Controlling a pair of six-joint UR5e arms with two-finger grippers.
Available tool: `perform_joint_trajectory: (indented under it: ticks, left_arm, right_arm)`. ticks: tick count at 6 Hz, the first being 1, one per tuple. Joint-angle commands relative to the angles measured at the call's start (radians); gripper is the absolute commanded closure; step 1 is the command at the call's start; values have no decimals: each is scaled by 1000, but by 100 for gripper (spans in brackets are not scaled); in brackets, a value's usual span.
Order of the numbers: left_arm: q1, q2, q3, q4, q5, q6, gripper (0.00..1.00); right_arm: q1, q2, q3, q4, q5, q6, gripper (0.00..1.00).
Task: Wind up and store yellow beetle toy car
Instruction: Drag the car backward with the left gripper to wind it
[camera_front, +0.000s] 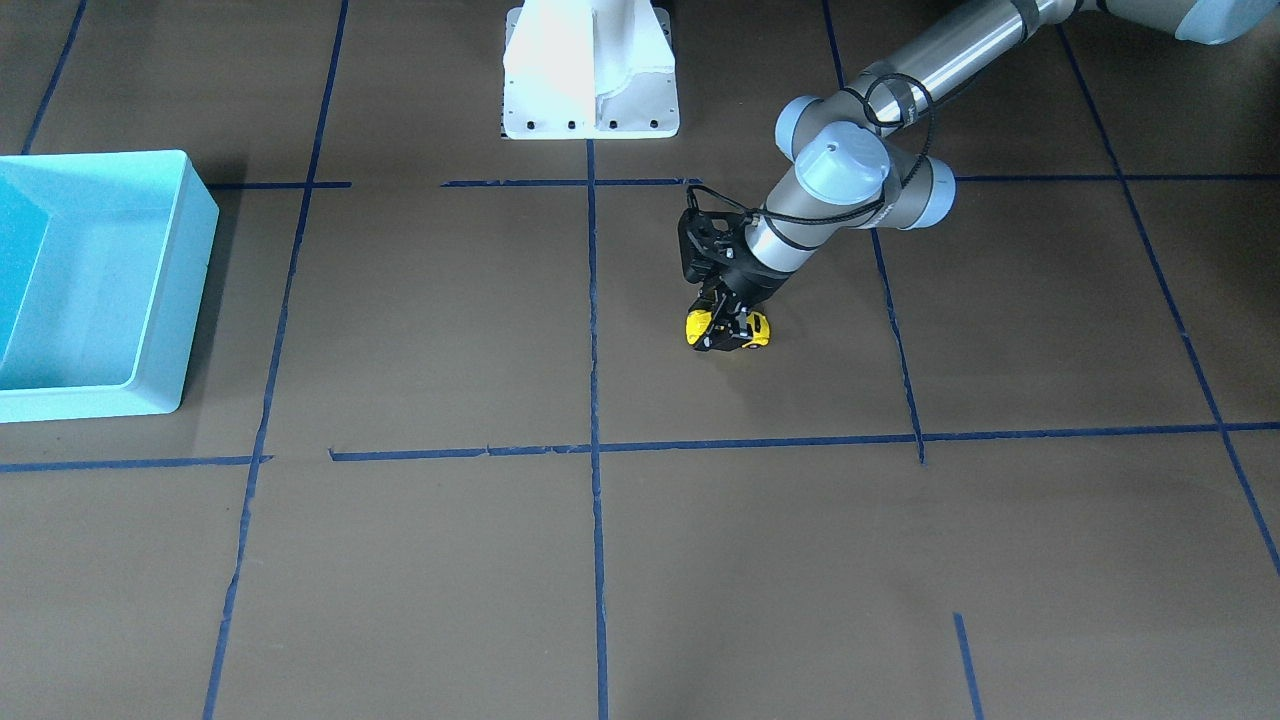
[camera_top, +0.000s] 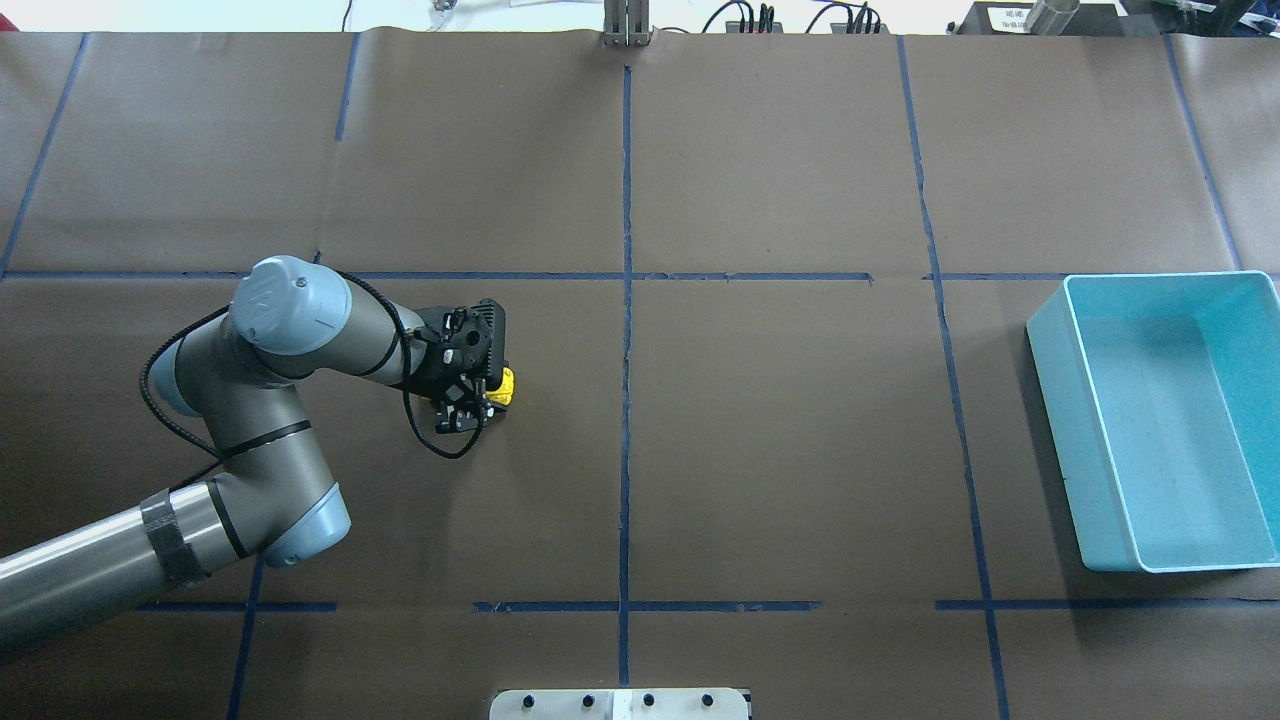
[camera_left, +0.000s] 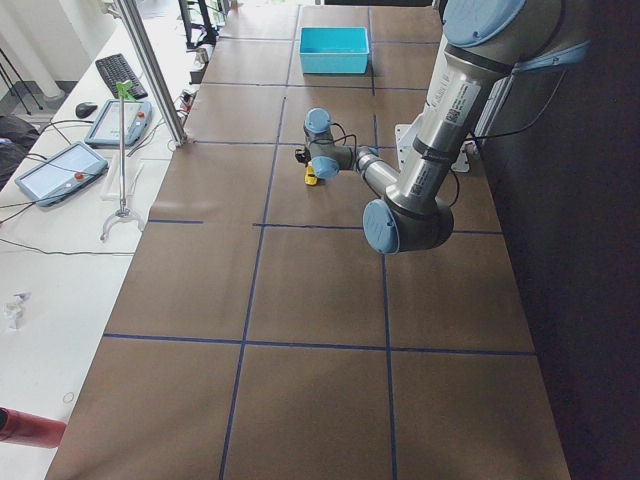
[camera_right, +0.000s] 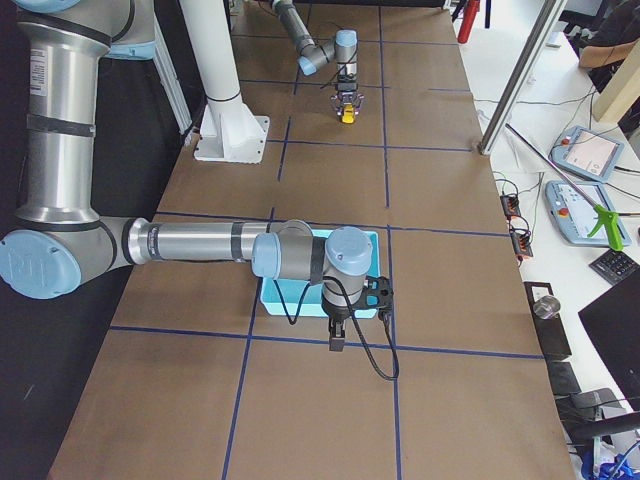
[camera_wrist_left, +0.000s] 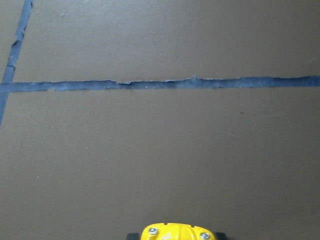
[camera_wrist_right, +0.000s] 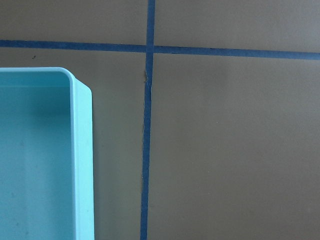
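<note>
The left arm is bending low over the brown paper-covered table (camera_top: 800, 450), its left gripper (camera_top: 470, 400) pointing down and clamping the tiny yellow beetle toy car (camera_top: 506, 385) near the tabletop. The right gripper (camera_right: 338, 335) is hanging by the turquoise plastic bin's (camera_top: 1075, 420) corner, and I cannot tell how its jaws stand. A wide stretch of paper is lying between car and bin

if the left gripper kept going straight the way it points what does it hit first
The car, already in its grasp. The left gripper points down, so beyond the car comes only the table, seemingly right under it, though the gap is hard to judge.
</note>
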Motion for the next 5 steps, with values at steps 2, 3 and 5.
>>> perform_joint_trajectory:
  ticks: [2,3,5]
  left_arm:
    - [-90,95,-11,-73,-115,2,37]
    - [-96,100,-10,-76,-125,-8,0]
    - [-99,101,-11,-79,-123,-12,0]
  right_arm:
    - [0,0,0,0,0,-1,0]
    - [0,0,0,0,0,-1,0]
    - [2,0,0,0,0,-1,0]
